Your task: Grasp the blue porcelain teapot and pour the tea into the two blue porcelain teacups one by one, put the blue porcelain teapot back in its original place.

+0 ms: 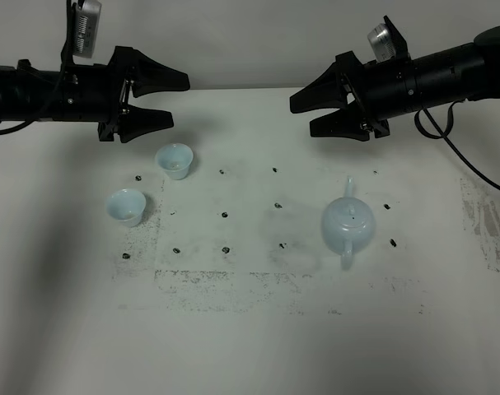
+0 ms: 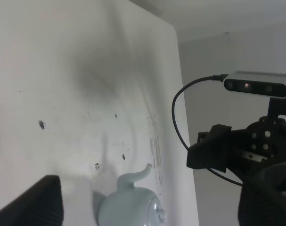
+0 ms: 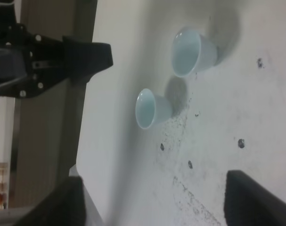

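Grasp not yet begun: left jaws and right jaws are seen open, empty. The blue porcelain teapot (image 1: 347,224) is to be gripped at its handle (image 1: 347,262) by the right jaws.

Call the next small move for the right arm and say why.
Probably bring the right gripper down toward the handle of the blue porcelain teapot: its jaws stand open and empty, away from the teapot, which sits untouched on the table.

Black tubular arms (image 1: 447,70); left gripper (image 1: 179,100), right gripper (image 1: 303,117) black, wedge-fingered; grey wrist cameras (image 1: 87,29); black cables (image 2: 173,113).
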`<state>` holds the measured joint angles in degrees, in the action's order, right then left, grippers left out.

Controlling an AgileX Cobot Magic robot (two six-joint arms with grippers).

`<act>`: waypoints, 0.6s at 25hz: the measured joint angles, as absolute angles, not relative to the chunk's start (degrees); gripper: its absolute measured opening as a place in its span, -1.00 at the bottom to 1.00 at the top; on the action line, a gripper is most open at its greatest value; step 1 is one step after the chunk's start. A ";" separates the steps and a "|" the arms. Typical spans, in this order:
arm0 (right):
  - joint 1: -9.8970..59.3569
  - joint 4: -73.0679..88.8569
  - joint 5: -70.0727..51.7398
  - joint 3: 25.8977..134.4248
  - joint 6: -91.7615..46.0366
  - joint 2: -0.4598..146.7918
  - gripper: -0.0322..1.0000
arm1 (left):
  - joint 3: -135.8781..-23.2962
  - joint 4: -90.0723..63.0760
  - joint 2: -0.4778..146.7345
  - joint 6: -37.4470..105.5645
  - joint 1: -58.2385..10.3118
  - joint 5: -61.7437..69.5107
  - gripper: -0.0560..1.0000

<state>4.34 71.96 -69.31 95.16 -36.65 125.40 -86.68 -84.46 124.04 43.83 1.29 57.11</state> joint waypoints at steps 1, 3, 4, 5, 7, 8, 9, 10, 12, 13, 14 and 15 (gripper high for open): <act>4.34 71.96 -69.31 95.16 -36.65 125.40 0.21 | -86.68 -84.46 124.04 43.83 1.29 57.11 0.47; 4.34 71.96 -69.31 95.16 -36.65 125.40 0.21 | -86.68 -84.46 124.04 43.83 1.29 57.11 0.47; 4.34 71.96 -69.31 95.16 -36.65 125.40 0.21 | -86.68 -84.46 124.04 43.83 1.29 57.11 0.47; 4.34 71.96 -69.36 95.16 -36.65 125.40 0.21 | -86.68 -84.46 124.04 43.83 1.29 57.11 0.47; 4.34 71.96 -69.47 95.16 -36.73 125.40 0.21 | -86.68 -84.46 124.04 43.83 1.29 57.13 0.47; 4.34 71.96 -69.47 95.16 -36.80 125.40 0.21 | -86.68 -84.46 124.04 43.83 1.29 57.13 0.47; 4.34 71.96 -69.47 95.16 -36.80 125.40 0.21 | -86.68 -84.46 124.04 43.83 1.29 57.18 0.47; 4.34 71.96 -69.47 95.16 -36.80 125.40 0.21 | -86.68 -84.52 124.04 43.83 1.29 57.18 0.47; 4.34 71.96 -69.47 95.16 -36.80 125.40 0.21 | -86.68 -84.52 123.84 43.83 1.54 57.23 0.47; 4.34 71.96 -69.47 95.16 -36.82 125.40 0.21 | -86.76 -84.44 123.50 43.83 1.88 57.39 0.47; 4.34 71.96 -69.47 95.16 -36.87 125.40 0.21 | -86.89 -83.92 122.95 43.78 2.36 57.30 0.47; 4.34 71.96 -69.47 95.16 -37.00 125.40 0.21 | -87.07 -82.83 122.00 43.78 2.79 57.03 0.47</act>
<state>4.34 71.96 -69.47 95.16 -37.00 125.40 -87.07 -82.83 122.00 43.78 2.79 57.03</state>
